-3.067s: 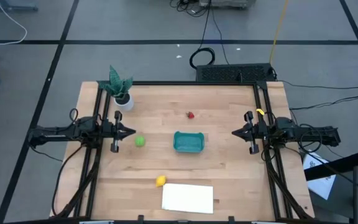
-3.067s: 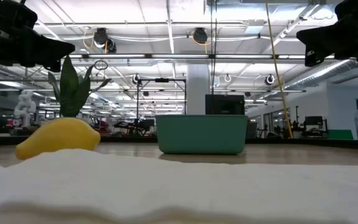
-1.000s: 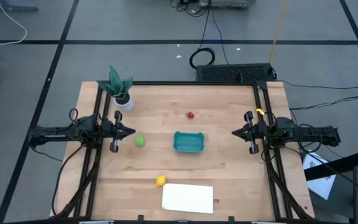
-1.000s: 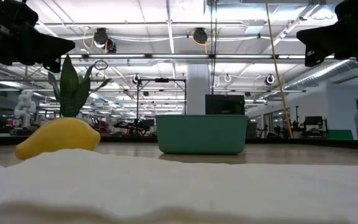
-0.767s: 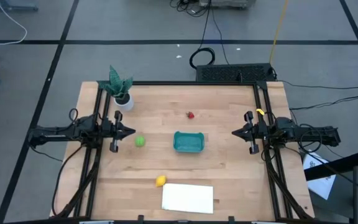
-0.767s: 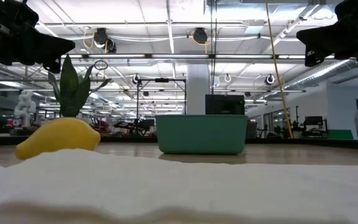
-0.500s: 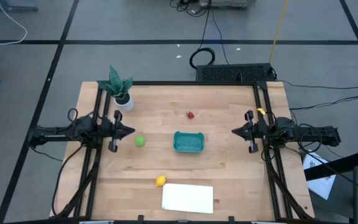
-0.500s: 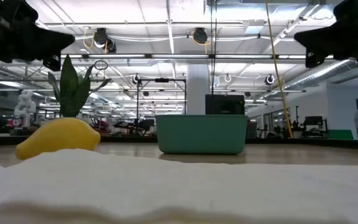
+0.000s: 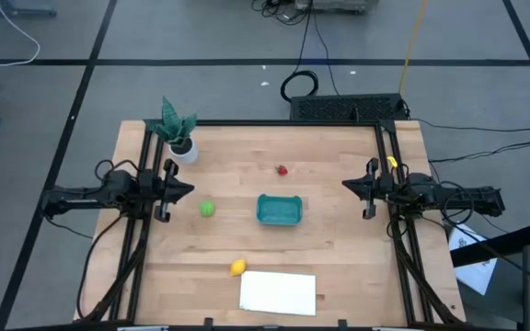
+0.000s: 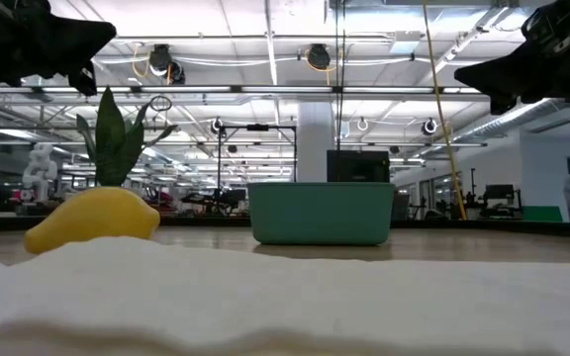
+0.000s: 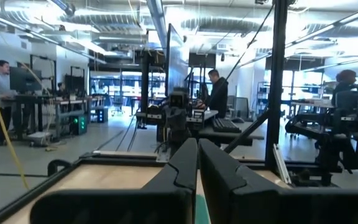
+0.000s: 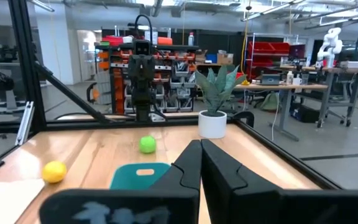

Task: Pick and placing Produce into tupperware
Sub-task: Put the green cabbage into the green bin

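The teal tupperware tub (image 9: pixel 280 210) stands at the table's middle. A lime-green piece (image 9: pixel 207 209) lies to its left, a small red piece (image 9: pixel 282 170) beyond it, and a yellow lemon-like piece (image 9: pixel 237 268) nearer, by the white sheet. My left gripper (image 9: pixel 191 190) hovers shut over the left side, a short way left of the green piece. My right gripper (image 9: pixel 344 186) hovers shut over the right side, well right of the tub. Both are above table height and hold nothing. The right wrist view shows the green piece (image 12: pixel 147 145), the yellow piece (image 12: pixel 55 171) and the tub (image 12: pixel 138 175).
A potted plant (image 9: pixel 178 129) stands at the far left corner. A flat white sheet (image 9: pixel 278 292) lies at the near edge, filling the low view's foreground (image 10: pixel 285 297). Black frame rails (image 9: pixel 141 248) run along both sides. Bare wood lies around the tub.
My left gripper has tipped its fingers upward and risen slightly. My right gripper has swung a little toward the table's far edge. Both stay shut, and the produce and the tub have kept still.
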Controlling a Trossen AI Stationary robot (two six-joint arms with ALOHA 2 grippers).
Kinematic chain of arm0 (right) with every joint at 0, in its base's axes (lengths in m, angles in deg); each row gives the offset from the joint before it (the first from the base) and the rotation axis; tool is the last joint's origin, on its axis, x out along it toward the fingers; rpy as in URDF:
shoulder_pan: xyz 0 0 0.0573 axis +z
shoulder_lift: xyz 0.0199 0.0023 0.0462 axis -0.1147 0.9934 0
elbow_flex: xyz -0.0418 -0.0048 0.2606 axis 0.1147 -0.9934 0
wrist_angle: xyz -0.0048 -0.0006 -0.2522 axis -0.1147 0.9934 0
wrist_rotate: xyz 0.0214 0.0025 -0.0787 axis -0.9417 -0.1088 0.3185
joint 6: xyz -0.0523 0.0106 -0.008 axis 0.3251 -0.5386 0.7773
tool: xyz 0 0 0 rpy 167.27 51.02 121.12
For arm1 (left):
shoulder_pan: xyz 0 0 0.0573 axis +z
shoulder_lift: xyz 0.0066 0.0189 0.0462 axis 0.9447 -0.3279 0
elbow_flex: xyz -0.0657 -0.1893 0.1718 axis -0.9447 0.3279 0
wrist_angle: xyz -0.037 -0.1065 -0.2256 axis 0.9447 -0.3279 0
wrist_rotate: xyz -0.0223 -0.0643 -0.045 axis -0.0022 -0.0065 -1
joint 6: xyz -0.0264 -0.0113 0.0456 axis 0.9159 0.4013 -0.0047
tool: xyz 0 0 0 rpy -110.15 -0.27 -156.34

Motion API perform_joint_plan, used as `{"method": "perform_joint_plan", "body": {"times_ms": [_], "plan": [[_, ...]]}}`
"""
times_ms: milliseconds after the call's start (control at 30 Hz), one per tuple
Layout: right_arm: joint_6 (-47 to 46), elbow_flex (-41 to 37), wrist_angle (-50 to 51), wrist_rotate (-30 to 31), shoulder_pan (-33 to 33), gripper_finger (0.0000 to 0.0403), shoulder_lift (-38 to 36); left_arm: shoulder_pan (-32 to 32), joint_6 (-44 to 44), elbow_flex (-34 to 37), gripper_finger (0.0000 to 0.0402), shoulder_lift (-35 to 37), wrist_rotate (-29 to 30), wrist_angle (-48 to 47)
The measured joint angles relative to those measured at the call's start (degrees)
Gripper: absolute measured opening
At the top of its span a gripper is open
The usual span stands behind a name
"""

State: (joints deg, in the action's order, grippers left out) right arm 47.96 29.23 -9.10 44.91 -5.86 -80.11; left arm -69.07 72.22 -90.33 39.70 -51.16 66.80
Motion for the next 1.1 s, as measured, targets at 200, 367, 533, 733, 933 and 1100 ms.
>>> {"method": "perform_joint_plan", "body": {"times_ms": [200, 367, 533, 733, 933, 1100], "plan": [[0.0, 0.0, 0.0, 0.0, 0.0, 0.0, 0.0, 0.0, 3.0, 0.0, 0.0021, 0.0, 0.0, -0.6], [0.0, 0.0, 0.0, 0.0, 0.0, 0.0, 0.0, 0.0, 6.3, 0.0, 0.0021, -0.2, 1.4, -2.9], [0.0, 0.0, 0.0, 0.0, 0.0, 0.0, 0.0, 0.0, 8.1, -1.4, 0.0021, -2.8, 5.1, -3.8], [0.0, 0.0, -0.5, 0.0, 0.0, 0.0, 0.0, 0.0, 6.2, -7.8, 0.0021, -7.8, 5.8, -4.7], [0.0, 0.0, -0.4, 0.0, 0.0, 0.0, 0.0, -0.1, 5.2, -19.4, 0.0021, -14.7, 7.0, -20.2], [0.0, 0.0, -0.4, 0.0, 0.0, 0.0, 0.0, -1.2, 6.6, -28.7, 0.0009, -23.3, 11.8, -29.7]]}}
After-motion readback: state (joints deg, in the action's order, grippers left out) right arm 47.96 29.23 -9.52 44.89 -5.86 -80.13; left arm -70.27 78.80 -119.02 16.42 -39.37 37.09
